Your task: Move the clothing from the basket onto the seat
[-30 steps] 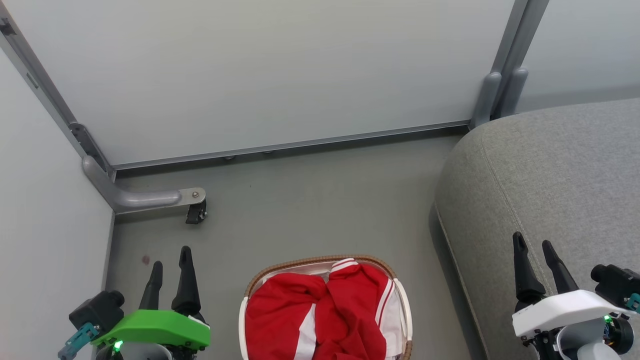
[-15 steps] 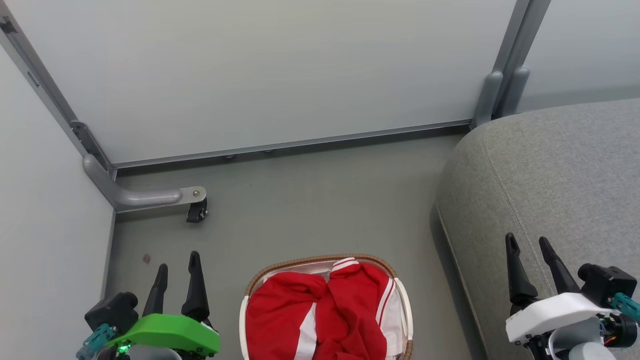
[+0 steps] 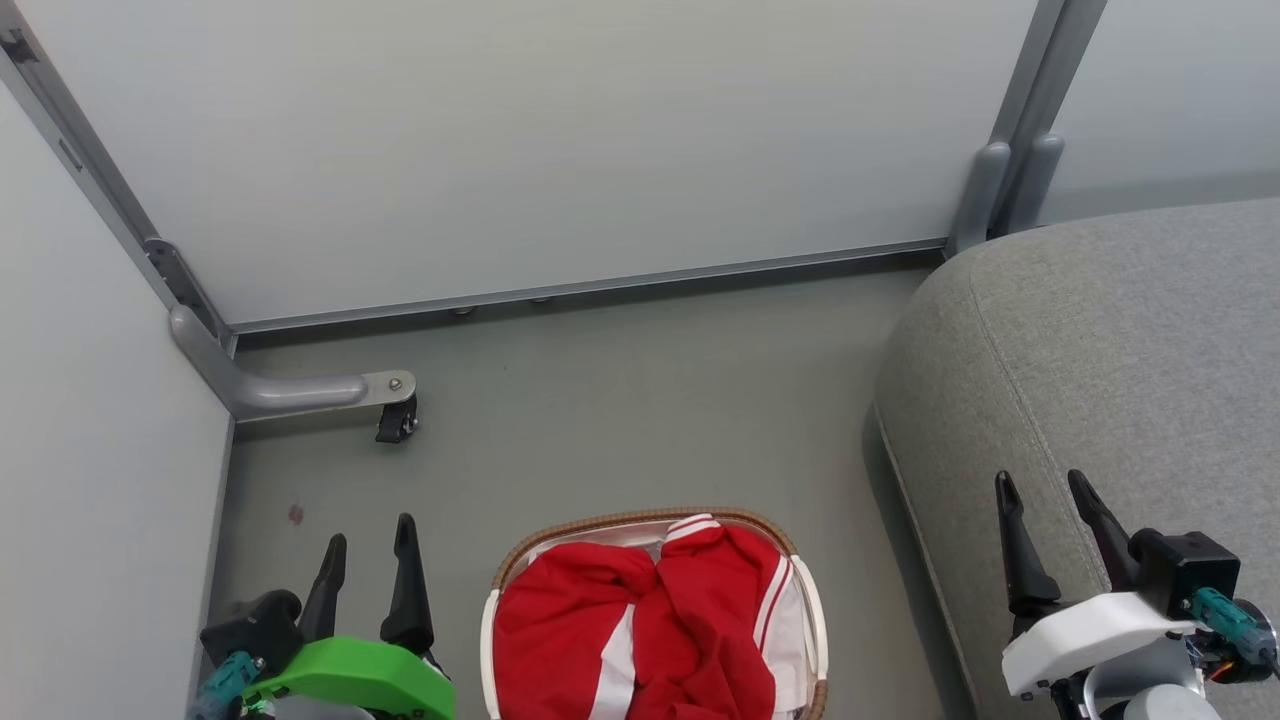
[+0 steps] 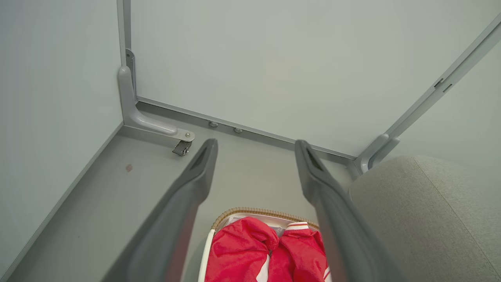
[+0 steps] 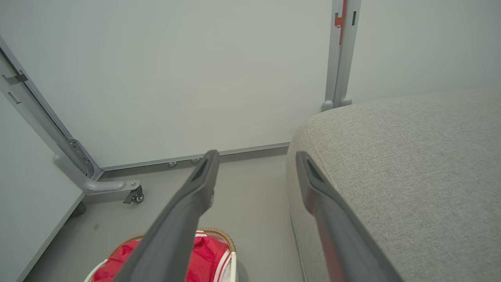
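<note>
The clothing (image 3: 650,630), soft red fabric with white panels and a striped cuff, lay bunched inside the basket (image 3: 640,519) on the grey floor (image 3: 620,400). The picture's lower edge cut off the near part of both. A woven brown rim topped the basket. To its right, apart, stood the seat (image 3: 1100,350), rounded grey weave with a stitched seam, partly out of frame. The left gripper (image 3: 371,530) hung left of the basket and the right gripper (image 3: 1040,477) over the seat's edge, both with fingers spread wide and empty.

Bare floor (image 3: 620,400) is lying open at twelve o'clock of the basket (image 3: 640,515). The seat (image 3: 1100,350) is blocking three o'clock — a floor strip is separating them — and a caster foot (image 3: 395,420) is jutting in at ten o'clock.
</note>
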Motion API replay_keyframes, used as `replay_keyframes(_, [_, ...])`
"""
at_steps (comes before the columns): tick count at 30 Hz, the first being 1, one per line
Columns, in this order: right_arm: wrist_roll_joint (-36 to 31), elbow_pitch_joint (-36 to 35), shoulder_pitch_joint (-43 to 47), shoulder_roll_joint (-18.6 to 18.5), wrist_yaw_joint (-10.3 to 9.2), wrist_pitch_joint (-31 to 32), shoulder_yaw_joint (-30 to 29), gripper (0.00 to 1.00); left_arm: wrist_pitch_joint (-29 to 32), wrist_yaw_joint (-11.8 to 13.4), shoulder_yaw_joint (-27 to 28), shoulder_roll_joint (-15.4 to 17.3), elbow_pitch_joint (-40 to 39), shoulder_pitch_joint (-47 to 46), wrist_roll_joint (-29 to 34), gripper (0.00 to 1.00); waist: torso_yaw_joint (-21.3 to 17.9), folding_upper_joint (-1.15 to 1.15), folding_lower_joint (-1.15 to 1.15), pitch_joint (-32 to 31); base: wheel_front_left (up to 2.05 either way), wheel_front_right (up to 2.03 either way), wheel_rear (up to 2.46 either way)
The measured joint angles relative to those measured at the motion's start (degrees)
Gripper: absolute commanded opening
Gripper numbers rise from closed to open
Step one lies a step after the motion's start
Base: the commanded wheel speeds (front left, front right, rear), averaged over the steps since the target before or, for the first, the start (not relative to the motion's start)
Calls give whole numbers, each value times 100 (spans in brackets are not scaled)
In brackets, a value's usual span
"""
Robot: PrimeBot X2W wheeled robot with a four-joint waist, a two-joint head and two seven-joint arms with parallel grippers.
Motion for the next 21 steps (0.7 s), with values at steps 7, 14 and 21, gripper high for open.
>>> replay_keyframes(7, [-353, -2, 4, -3, 0, -97, 31, 100, -82, 25, -40, 7, 118, -2, 181, 100, 7, 0, 0, 10, 0, 0, 0])
replay_keyframes(14, [-704, 13, 11, -7, 0, -158, 47, 100, -167, 32, -108, 9, 215, -5, 431, 100, 7, 0, 0, 19, 0, 0, 0])
replay_keyframes(21, [-1047, 34, 32, -10, 0, -247, 48, 100, -242, 51, -179, 12, 304, -14, 600, 100, 16, 0, 0, 26, 0, 0, 0])
